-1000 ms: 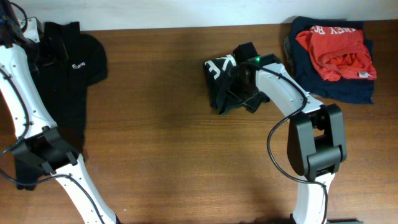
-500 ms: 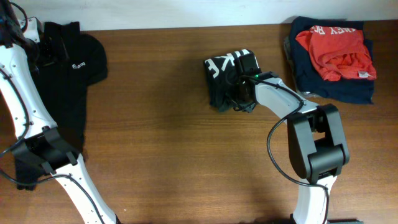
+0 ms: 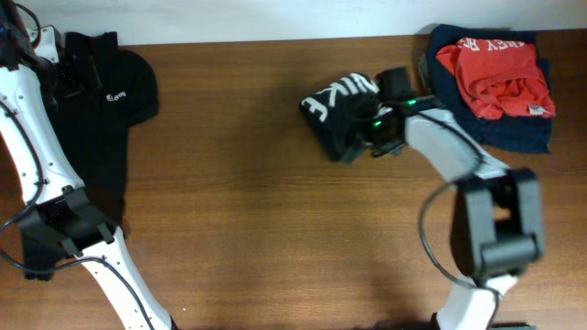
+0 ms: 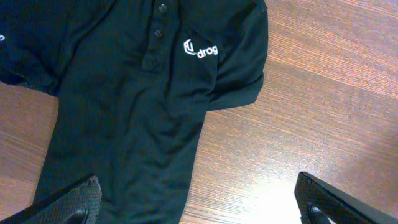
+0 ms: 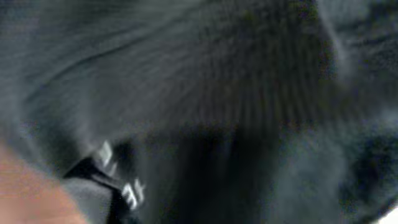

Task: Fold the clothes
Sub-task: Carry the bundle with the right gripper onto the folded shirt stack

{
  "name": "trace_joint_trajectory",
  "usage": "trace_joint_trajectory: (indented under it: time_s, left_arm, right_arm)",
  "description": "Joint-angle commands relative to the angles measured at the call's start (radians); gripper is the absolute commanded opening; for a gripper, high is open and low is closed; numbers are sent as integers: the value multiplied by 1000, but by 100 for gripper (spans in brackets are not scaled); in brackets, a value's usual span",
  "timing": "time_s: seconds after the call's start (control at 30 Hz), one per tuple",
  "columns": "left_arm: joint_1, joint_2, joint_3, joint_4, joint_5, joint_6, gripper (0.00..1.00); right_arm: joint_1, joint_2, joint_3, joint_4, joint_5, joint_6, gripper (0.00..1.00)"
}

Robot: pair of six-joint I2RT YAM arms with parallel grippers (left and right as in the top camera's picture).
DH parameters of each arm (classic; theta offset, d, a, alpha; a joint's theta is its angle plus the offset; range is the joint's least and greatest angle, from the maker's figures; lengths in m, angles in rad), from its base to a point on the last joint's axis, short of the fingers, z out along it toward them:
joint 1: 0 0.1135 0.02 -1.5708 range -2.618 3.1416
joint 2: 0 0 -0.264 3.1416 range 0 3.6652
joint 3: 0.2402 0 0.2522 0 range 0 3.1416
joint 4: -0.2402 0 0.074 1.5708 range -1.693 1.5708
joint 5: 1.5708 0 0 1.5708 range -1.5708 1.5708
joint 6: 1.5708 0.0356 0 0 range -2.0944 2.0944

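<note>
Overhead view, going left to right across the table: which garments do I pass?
black collared polo → folded black NIKE T-shirt → red-orange garment on a navy one

Black polo (image 3: 110, 119) left — orange garment (image 3: 495, 78) apparently atop navy garment (image 3: 514, 133).

We see even, bright overhead light, yet the white right arm (image 3: 447, 148) smears with motion. Our right wrist view shows the black soft fabric T-shirt (image 5: 236, 93) dim and blurred.
</note>
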Motion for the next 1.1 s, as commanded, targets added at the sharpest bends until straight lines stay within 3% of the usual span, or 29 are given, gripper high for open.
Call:
trace_joint_trajectory:
  time_s: [0.0, 0.3, 0.43, 0.63, 1.07]
  left_arm:
    - [-1, 13, -7, -1, 12, 1, 99]
    - [-1, 13, -7, -6, 12, 1, 99]
    - [-1, 13, -7, -6, 12, 1, 99]
    - [-1, 13, -7, 5, 16, 0, 99]
    - [-1, 13, -7, 71, 41, 1, 99]
  right_arm:
    - [-64, -199, 22, 0, -11, -97, 4]
    - [-219, -414, 23, 113, -8, -178, 4]
    - [-309, -418, 26, 254, -132, -439, 4]
    - [-403, -409, 26, 397, -134, -674, 4]
    - [-548, -177, 26, 729, -239, -695, 4]
